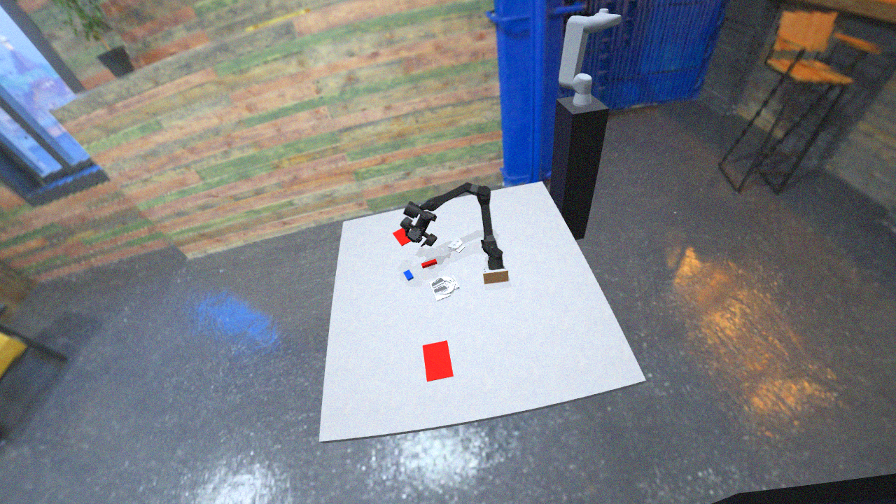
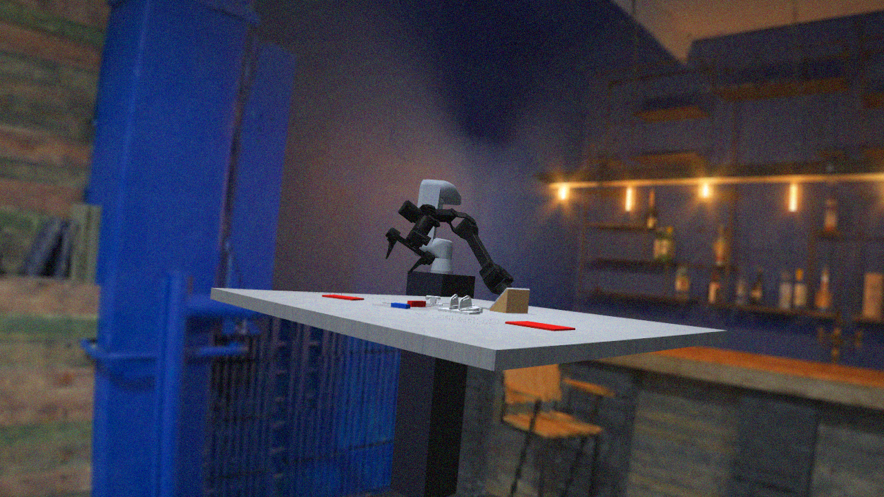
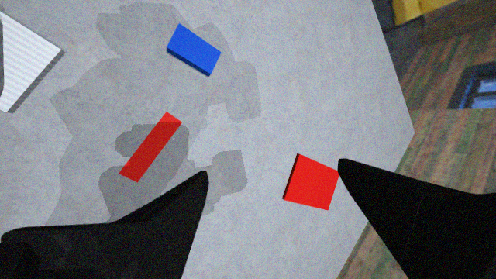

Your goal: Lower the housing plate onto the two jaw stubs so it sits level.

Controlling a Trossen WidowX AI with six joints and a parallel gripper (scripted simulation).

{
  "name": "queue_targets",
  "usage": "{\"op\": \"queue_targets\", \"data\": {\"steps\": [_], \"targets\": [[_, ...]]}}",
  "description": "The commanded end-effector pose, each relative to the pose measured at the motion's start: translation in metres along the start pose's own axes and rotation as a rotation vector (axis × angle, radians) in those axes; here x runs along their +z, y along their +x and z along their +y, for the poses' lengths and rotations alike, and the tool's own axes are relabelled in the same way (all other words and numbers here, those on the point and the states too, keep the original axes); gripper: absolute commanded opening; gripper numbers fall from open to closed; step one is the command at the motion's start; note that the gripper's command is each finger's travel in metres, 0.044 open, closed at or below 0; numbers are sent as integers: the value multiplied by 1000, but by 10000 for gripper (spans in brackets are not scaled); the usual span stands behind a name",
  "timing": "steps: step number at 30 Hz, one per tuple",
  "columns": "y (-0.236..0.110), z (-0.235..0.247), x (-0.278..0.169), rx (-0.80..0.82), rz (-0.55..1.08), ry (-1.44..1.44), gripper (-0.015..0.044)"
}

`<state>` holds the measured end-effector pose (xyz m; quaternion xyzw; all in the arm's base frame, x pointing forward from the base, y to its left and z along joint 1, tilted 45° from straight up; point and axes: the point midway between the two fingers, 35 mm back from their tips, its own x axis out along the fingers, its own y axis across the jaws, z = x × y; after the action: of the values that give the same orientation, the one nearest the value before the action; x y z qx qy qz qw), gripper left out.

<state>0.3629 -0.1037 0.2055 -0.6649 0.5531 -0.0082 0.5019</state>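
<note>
From where I stand, the claw point(image 1: 418, 233) point(image 2: 399, 264) point(image 3: 271, 170) hangs tilted above the table point(image 1: 532, 351) point(image 2: 364, 330) point(image 3: 279, 77), its two fingers spread nearly as wide as they go. Nothing is between them and they touch nothing; the red square point(image 1: 400, 236) point(image 2: 342, 297) point(image 3: 311, 182) only shows past the tips in the wrist view, lying well below.

Also beneath the claw, off to one side, are the red bar point(image 1: 429, 264) point(image 2: 416, 303) point(image 3: 150, 148) and, a little farther, the blue block point(image 1: 408, 275) point(image 2: 400, 305) point(image 3: 194, 50).

Below the claw and toward the arm's foot lies a small white piece point(image 1: 456, 245) point(image 2: 432, 301), which I take to be the housing plate, though its details are too small to make sure. The larger white base point(image 1: 443, 287) point(image 2: 460, 310) point(image 3: 32, 58) sits beyond the bar, with two upright pieces on it, likely the jaws.

So the plate looks not yet picked up. I'd say the step in hand is getting to it: swing over, square up to its edges, come down and grip it, then carry it level over the stubs. A slanted grip could seat it crooked.
</note>
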Motion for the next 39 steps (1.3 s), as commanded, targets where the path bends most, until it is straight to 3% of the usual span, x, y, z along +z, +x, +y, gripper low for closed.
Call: {"op": "queue_targets", "data": {"steps": [1, 39], "targets": [[3, 13, -12, 47, 14, -114, 440], [-10, 108, -108, 416, -57, -988, 440]]}}
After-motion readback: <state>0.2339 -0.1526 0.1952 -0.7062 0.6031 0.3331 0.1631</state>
